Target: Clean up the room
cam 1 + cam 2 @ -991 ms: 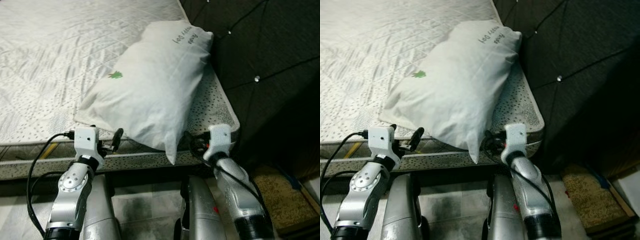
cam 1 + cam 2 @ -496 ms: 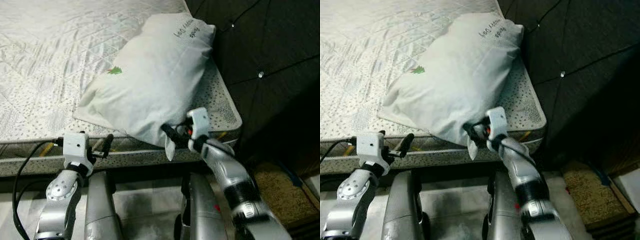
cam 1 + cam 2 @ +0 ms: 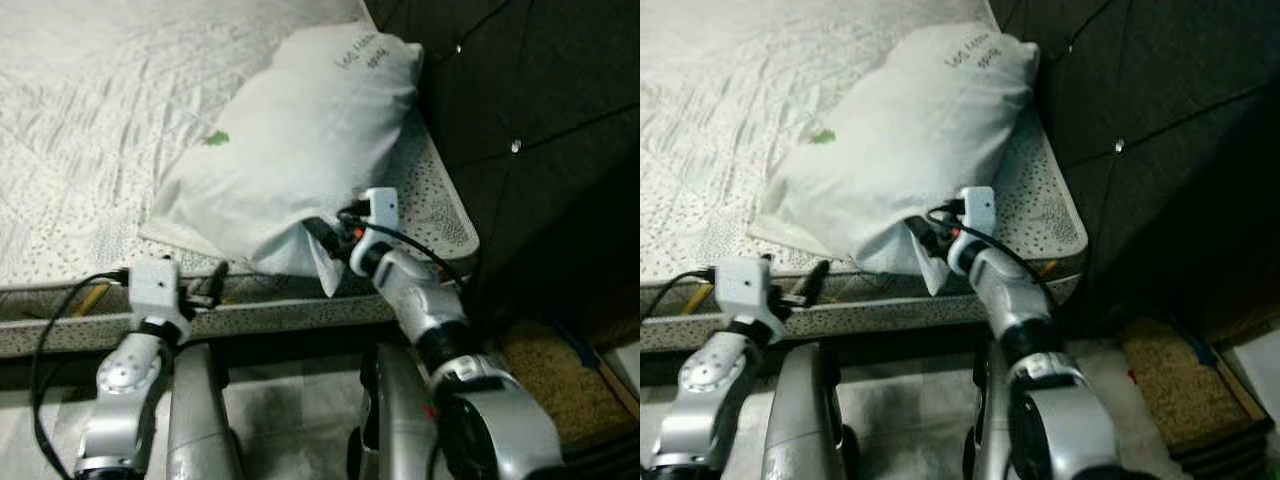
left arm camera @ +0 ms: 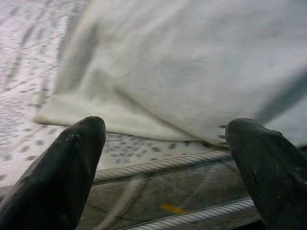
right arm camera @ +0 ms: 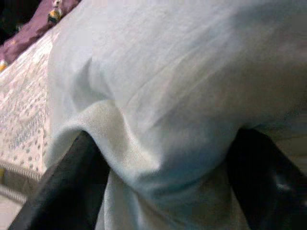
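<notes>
Presently, a white pillow [image 3: 300,150] lies at the mattress's [image 3: 90,120] near right corner, its far end against the dark tufted headboard [image 3: 530,120]. It carries a small green mark on top and grey lettering near the headboard end. Its near corner hangs over the mattress's front edge.

Right gripper [image 3: 322,232] is pressed into that near corner; in the right wrist view its two black fingers [image 5: 76,187] stand spread with pillow fabric bunched between them, not closed on it.

Left gripper [image 3: 212,285] sits at the mattress's front edge, just below and left of the pillow's near edge, apart from it. In the left wrist view its fingers [image 4: 62,172] are held wide, with the corded mattress piping between them.

A brown mat [image 3: 555,385] lies on the floor beside the bed, below the headboard.
</notes>
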Controlling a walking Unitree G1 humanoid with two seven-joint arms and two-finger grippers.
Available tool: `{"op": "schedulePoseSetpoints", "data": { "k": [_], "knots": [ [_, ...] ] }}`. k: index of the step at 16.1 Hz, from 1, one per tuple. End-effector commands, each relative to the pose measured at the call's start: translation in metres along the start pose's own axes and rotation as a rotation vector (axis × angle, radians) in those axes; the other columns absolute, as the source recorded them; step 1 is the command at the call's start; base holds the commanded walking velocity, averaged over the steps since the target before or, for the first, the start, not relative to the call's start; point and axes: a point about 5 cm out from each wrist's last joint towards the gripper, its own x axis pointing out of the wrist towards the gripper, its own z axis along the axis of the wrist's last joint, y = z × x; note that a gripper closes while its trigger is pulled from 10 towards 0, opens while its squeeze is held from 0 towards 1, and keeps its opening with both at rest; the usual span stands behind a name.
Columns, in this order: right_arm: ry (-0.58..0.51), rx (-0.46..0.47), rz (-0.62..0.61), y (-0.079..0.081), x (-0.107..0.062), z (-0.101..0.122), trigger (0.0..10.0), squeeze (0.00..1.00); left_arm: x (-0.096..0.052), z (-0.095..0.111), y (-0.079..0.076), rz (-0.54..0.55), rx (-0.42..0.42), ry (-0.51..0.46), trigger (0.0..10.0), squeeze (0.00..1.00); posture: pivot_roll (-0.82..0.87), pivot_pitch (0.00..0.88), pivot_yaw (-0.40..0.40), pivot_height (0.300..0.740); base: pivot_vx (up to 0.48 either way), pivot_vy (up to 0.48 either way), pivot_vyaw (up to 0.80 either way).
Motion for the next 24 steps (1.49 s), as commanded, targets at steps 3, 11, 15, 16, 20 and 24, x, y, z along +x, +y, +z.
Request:
{"op": "schedulePoseSetpoints", "data": {
  "k": [3,11,15,16,20,24],
  "knots": [
    [-0.044,0.083,-0.034,0.009,0.011,0.006,0.0,0.00,0.000,-0.001,0.006,0.010,0.013,0.009,10.0,0.00,0.09,0.126,-0.075,0.529,0.000,0.000,0.00],
    [-0.084,-0.022,-0.224,-0.029,-0.001,0.022,0.0,0.00,0.005,0.000,0.002,0.037,0.014,-0.006,10.0,0.00,0.08,0.123,-0.097,0.529,0.000,0.000,0.00],
    [-0.146,-0.101,-0.400,-0.071,-0.024,0.052,0.0,0.00,0.008,0.000,-0.001,0.030,0.012,-0.010,10.0,0.00,0.07,0.109,-0.095,0.529,0.000,0.000,0.00],
    [-0.160,-0.110,-0.424,-0.076,-0.027,0.057,0.0,0.00,0.008,0.000,-0.002,0.029,0.012,-0.011,10.0,0.00,0.07,0.109,-0.095,0.529,0.000,0.000,0.00],
    [-0.433,-0.215,-0.710,-0.117,-0.071,0.122,0.0,0.00,0.012,0.000,-0.004,0.021,0.008,-0.018,10.0,0.00,0.07,0.089,-0.096,0.529,0.000,0.000,0.00],
    [-0.503,-0.319,-0.803,-0.136,-0.102,0.143,0.0,0.00,0.011,-0.001,-0.002,0.038,0.009,-0.017,10.0,0.00,0.07,0.085,-0.097,0.529,0.000,0.000,0.00]
  ]
}}
